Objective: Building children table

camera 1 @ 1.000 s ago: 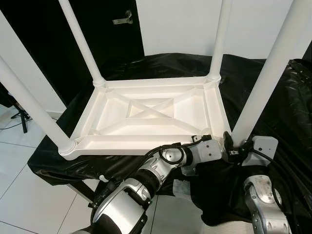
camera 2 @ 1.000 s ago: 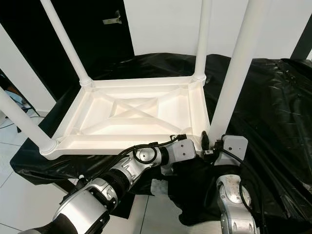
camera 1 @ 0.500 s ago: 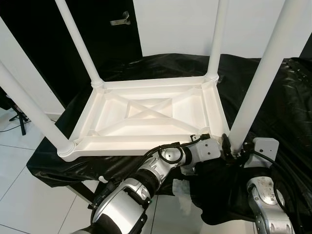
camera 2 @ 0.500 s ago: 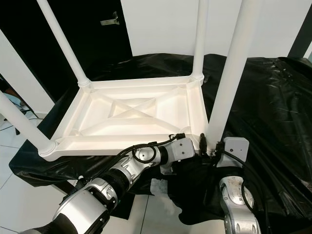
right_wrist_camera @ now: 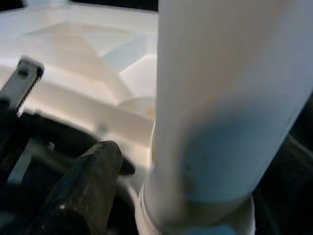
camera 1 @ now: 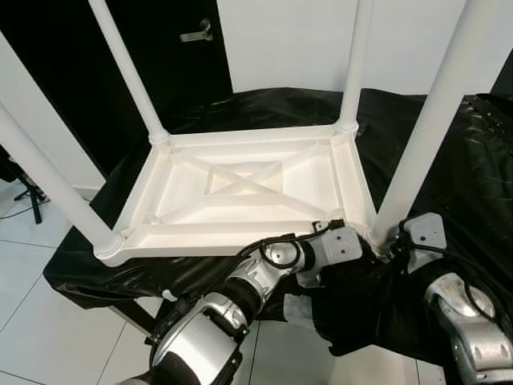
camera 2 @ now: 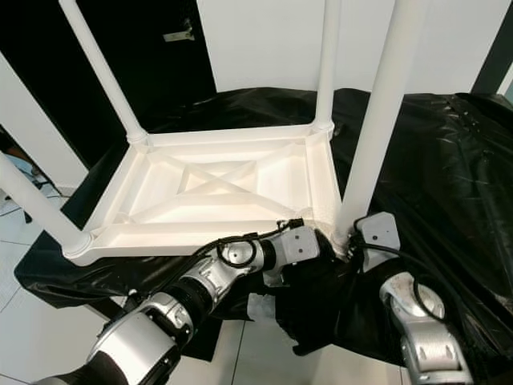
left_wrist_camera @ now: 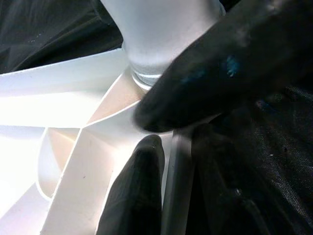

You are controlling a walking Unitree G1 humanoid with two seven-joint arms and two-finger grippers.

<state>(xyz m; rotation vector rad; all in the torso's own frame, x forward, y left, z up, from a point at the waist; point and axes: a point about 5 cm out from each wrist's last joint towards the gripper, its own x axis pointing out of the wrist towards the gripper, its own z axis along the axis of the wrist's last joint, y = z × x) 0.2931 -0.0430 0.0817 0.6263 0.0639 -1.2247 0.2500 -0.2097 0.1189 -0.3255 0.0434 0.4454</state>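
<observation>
A white plastic children's table (camera 1: 208, 234) lies upside down on a black-covered platform, with its legs pointing up. My left gripper (camera 1: 358, 233) is at the table's near right corner. In the left wrist view its fingers (left_wrist_camera: 139, 186) are shut on the corner rim (left_wrist_camera: 88, 166), just below the leg socket. My right gripper (camera 1: 385, 242) is at the foot of the near right leg (camera 1: 425, 136). In the right wrist view that leg (right_wrist_camera: 230, 98) stands close, with one black finger (right_wrist_camera: 88, 186) beside it. The other finger is hidden behind the leg.
Three other legs rise at the far left (camera 1: 128, 72), far right (camera 1: 357, 64) and near left (camera 1: 48, 176). Black sheeting (camera 1: 457, 104) drapes the platform and hangs over its front edge. White floor tiles (camera 1: 48, 321) lie below; a dark door (camera 1: 196, 34) is behind.
My right forearm has swung out to the right and its wrist has turned at the foot of the near right leg. That leg now leans slightly less. The left gripper stays at the corner.
</observation>
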